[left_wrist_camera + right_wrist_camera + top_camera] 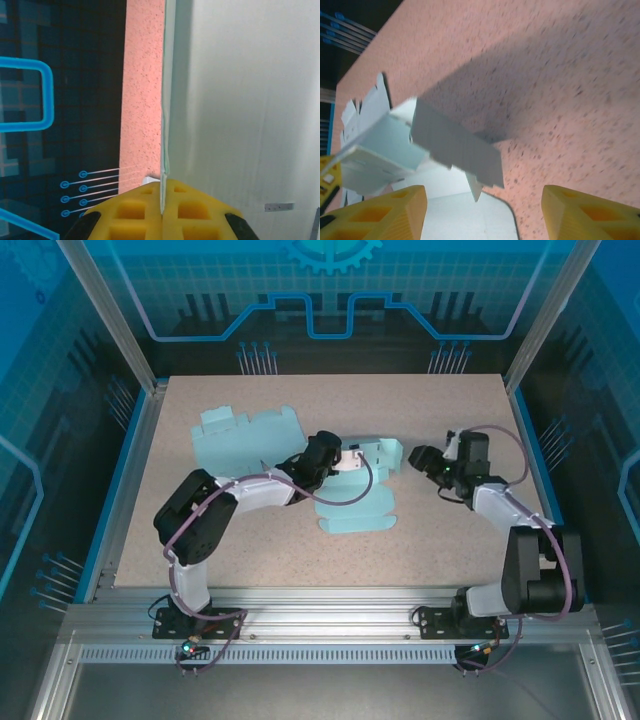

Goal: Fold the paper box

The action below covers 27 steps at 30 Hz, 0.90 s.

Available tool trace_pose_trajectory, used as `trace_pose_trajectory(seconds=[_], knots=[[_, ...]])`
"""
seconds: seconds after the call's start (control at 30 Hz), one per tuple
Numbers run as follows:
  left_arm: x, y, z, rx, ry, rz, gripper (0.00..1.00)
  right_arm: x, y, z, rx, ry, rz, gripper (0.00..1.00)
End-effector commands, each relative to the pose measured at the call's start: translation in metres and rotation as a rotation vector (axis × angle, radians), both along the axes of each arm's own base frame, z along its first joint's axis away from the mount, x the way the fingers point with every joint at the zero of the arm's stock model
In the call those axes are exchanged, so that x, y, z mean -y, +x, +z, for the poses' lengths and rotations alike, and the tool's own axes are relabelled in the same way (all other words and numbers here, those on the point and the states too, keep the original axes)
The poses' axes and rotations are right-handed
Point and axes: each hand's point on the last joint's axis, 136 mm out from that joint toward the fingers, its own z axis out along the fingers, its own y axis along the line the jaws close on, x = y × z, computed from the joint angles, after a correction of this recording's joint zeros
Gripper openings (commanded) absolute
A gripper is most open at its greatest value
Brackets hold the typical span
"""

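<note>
The paper box (356, 512) sits near the middle of the table (450, 530), half raised, with its flat base toward the near side. The left claw (340, 462) is clamped shut on a thin upright panel (225, 100). The right claw (420, 455) stands open just right of the box, gripping nothing, with a loose flap (455, 145) ahead of it. For a clean fold, the left should steady its panel while the right comes in low and square, pressing the flap along its crease so the paper doesn't buckle. A spare flat sheet (240, 435) lies at the far left.
</note>
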Motion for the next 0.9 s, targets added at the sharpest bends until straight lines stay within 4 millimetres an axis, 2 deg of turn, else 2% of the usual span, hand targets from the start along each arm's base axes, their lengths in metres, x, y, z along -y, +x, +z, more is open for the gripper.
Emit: trace_pose_trajectory(seconds=[0.0, 0.17, 0.2, 0.37, 0.6, 0.87], knots=[[0.005, 0.003, 0.034, 0.154, -0.028, -0.009, 0.00, 0.011, 0.011, 0.010, 0.012, 0.053, 0.014, 0.60], [0.007, 0.005, 0.033, 0.217, -0.008, -0.013, 0.00, 0.018, 0.034, -0.007, -0.035, 0.112, 0.008, 0.51], [0.009, 0.005, 0.033, 0.237, 0.001, -0.017, 0.00, 0.017, 0.043, -0.004, -0.024, 0.120, 0.019, 0.49], [0.011, 0.006, 0.029, 0.286, 0.031, -0.022, 0.00, -0.003, 0.062, -0.015, -0.031, 0.158, 0.105, 0.44], [0.012, 0.005, 0.018, 0.274, 0.041, -0.035, 0.00, -0.034, 0.062, -0.023, -0.004, 0.102, 0.215, 0.48], [0.014, 0.010, 0.000, 0.315, 0.110, -0.049, 0.00, -0.038, 0.051, -0.032, 0.003, 0.070, 0.230, 0.48]])
